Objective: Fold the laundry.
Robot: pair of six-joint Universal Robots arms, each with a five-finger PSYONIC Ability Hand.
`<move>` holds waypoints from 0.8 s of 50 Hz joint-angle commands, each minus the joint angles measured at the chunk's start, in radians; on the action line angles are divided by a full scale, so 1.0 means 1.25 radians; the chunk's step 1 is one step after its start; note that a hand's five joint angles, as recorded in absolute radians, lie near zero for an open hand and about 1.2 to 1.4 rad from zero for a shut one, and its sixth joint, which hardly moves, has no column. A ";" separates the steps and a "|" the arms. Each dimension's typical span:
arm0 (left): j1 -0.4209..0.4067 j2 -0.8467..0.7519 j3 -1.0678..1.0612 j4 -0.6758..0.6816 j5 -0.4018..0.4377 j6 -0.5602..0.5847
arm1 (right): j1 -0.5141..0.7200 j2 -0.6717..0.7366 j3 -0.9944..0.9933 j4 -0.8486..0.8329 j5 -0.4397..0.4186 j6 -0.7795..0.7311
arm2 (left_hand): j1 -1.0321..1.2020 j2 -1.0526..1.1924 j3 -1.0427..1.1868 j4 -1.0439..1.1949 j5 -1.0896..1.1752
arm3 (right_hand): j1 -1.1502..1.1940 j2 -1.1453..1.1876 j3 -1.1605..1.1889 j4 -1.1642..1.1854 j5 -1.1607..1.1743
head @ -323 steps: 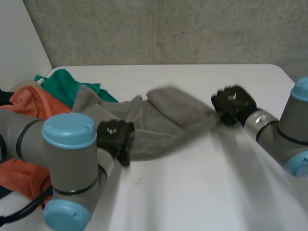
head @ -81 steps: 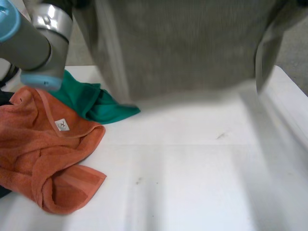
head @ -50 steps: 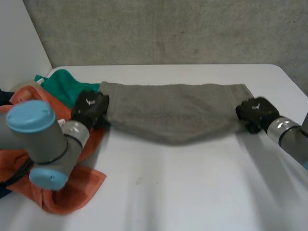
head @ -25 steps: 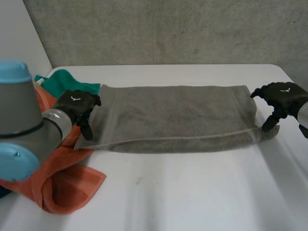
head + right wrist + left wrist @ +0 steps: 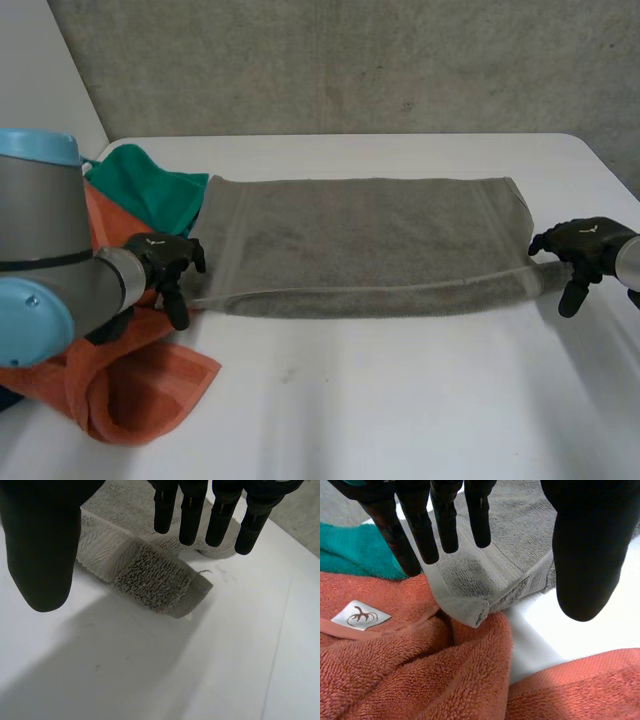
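Cloths, three: grey towel [image 5: 370, 240], orange towel [image 5: 135, 385], green cloth [image 5: 140, 185].

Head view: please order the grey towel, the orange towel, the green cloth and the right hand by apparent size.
1. grey towel
2. orange towel, partly hidden by the left arm
3. green cloth, partly covered
4. right hand

left arm [image 5: 40, 260]: reaches in from the near left, blue cap close to the head camera | left hand [image 5: 160, 262]: I read fingers straight, spread, pointing down, thumb set apart, nothing gripped | right arm [image 5: 628, 262]: wrist enters at far right | right hand [image 5: 582, 240]: fingers straight, hanging down, thumb wide, nothing gripped
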 commanded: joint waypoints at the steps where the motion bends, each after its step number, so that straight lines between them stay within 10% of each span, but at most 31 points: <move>1: 0.003 -0.005 -0.043 0.079 -0.033 0.051 | 0.004 0.041 -0.046 0.008 0.000 0.073 | 0.057 0.055 0.053 0.052 0.051 | 0.070 0.063 0.081 0.078 0.096; 11: 0.019 -0.062 -0.028 0.100 -0.033 0.098 | 0.020 0.087 -0.081 0.019 0.001 0.099 | 0.243 0.240 0.239 0.237 0.236 | 0.304 0.297 0.315 0.312 0.331; 17: 0.010 -0.054 -0.038 0.131 -0.007 0.100 | 0.017 0.079 -0.076 0.013 0.000 0.117 | 0.710 0.708 0.706 0.704 0.703 | 0.823 0.816 0.834 0.831 0.850; 26: -0.009 -0.006 -0.088 0.130 -0.023 0.115 | -0.016 -0.008 -0.018 0.031 -0.058 0.078 | 0.790 0.788 0.786 0.785 0.784 | 0.824 0.817 0.835 0.832 0.851; 40: -0.021 0.199 -0.263 -0.121 0.014 0.281 | -0.158 -0.173 0.194 0.326 -0.048 -0.509 | 0.790 0.788 0.786 0.785 0.784 | 0.824 0.817 0.835 0.832 0.851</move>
